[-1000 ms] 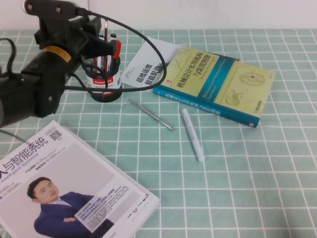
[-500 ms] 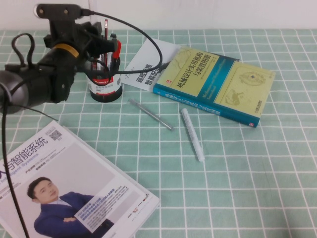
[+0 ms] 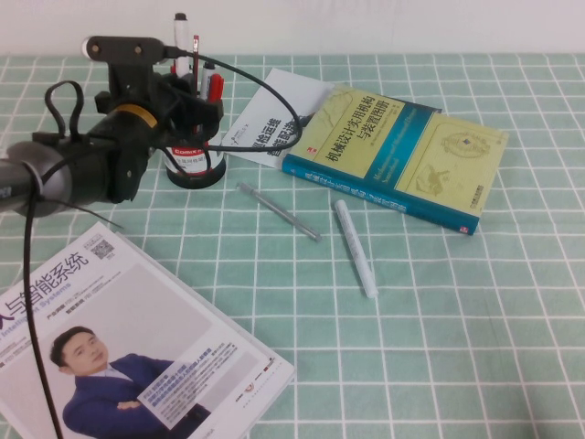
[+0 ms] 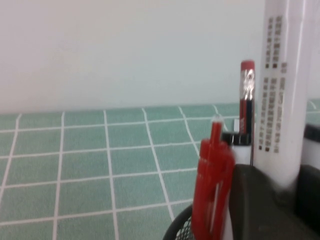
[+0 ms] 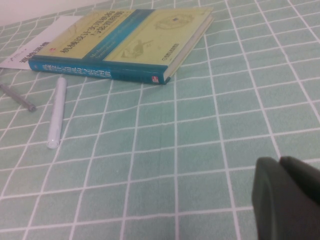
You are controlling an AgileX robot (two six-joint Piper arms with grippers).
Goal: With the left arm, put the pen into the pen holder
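Your left gripper [image 3: 192,91] sits at about 10 o'clock on the desk [image 3: 439,311], right against the holder [image 3: 194,165]. Its fingers [image 4: 265,205] are clamped on a white pen [image 3: 182,41], which stands upright with its lower end down in the holder among red pens [image 4: 212,185]. Your right gripper [image 5: 285,200] hovers low over the desk at the 4 o'clock side, fingers together, gripping nothing. A grey pen [image 3: 279,212] and a white marker [image 3: 356,248] lie near the centre, just apart. A book [image 3: 398,155] is at 1 o'clock, a magazine [image 3: 128,338] at 8.
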